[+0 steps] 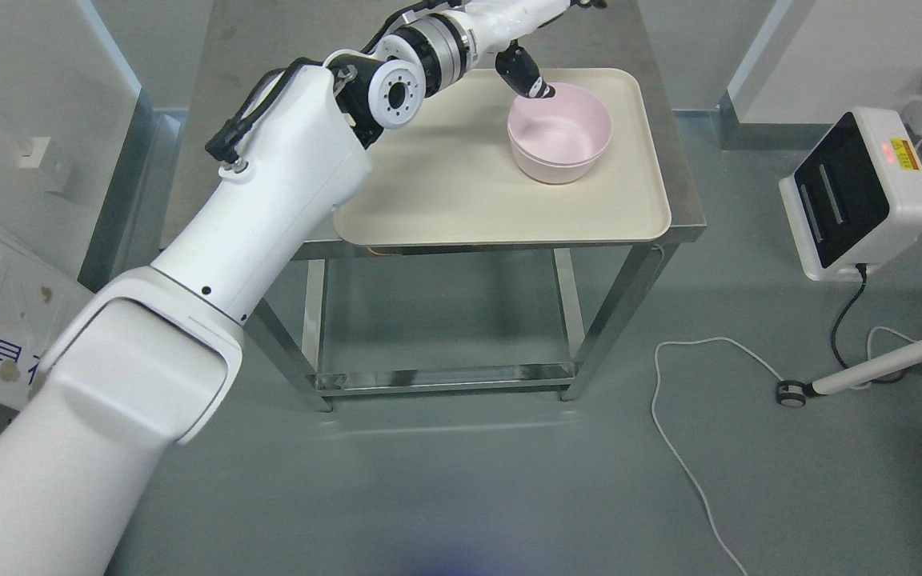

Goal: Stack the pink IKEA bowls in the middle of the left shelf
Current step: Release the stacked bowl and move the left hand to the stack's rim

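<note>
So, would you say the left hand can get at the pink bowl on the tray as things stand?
Probably yes. The left hand is already at the far rim of the pink bowl, a dark finger above its edge. Nothing else stands on the tray to block it. Whether it grips the rim is unclear.

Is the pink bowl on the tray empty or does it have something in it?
Empty. The pink bowl sits upright on the tray, its bare inside showing.
</note>
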Robot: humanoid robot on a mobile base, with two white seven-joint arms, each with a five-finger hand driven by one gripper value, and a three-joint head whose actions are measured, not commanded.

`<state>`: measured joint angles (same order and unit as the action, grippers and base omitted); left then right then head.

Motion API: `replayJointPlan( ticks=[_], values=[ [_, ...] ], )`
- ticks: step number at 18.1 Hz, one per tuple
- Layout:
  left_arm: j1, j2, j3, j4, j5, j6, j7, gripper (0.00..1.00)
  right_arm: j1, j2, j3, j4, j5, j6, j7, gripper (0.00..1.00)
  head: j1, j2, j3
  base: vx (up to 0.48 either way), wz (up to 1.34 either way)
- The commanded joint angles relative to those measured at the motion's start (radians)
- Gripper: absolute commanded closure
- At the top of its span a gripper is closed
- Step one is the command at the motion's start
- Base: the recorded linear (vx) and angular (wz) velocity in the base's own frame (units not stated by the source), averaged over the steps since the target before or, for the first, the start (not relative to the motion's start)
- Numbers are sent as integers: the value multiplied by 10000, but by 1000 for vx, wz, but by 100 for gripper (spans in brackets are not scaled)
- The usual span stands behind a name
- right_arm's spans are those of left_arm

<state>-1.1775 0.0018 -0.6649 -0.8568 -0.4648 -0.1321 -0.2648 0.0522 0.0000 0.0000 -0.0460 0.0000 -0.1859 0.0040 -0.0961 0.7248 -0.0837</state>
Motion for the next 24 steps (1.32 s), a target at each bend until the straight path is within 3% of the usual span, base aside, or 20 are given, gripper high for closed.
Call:
replayJointPlan(
  ticks=[1,2,3,6,13,15,18,24],
  values=[
    [1876,157,3745,-2211,4383,-1373,852,0,0,-175,-107,0,77,3,-10,0,0,0,0,0,0],
    [2321,157,3917,-2717,5800,-1561,853,0,0,-175,-107,0,77,3,-10,0,0,0,0,0,0],
    [3100,157,4177,-3739,6118,-1578,838,0,0,-175,-107,0,77,3,-10,0,0,0,0,0,0],
    [4377,157,4073,-5081,5725,-1578,228,1,0,-175,-107,0,77,3,5,0,0,0,0,0,0],
    [4611,157,3336,-4808,191,-1594,-1812,6,0,-175,-107,0,77,3,5,0,0,0,0,0,0],
    [4612,157,3320,-4808,-578,-1594,-2595,9,0,-175,-107,0,77,3,-10,0,0,0,0,0,0],
    [4336,157,3015,-4808,-2112,-1212,-2644,9,0,-175,-107,0,77,3,-10,0,0,0,0,0,0],
    [3584,157,2002,-4532,-3216,-29,-2629,11,0,-175,-107,0,77,3,-10,0,0,0,0,0,0]
  ],
)
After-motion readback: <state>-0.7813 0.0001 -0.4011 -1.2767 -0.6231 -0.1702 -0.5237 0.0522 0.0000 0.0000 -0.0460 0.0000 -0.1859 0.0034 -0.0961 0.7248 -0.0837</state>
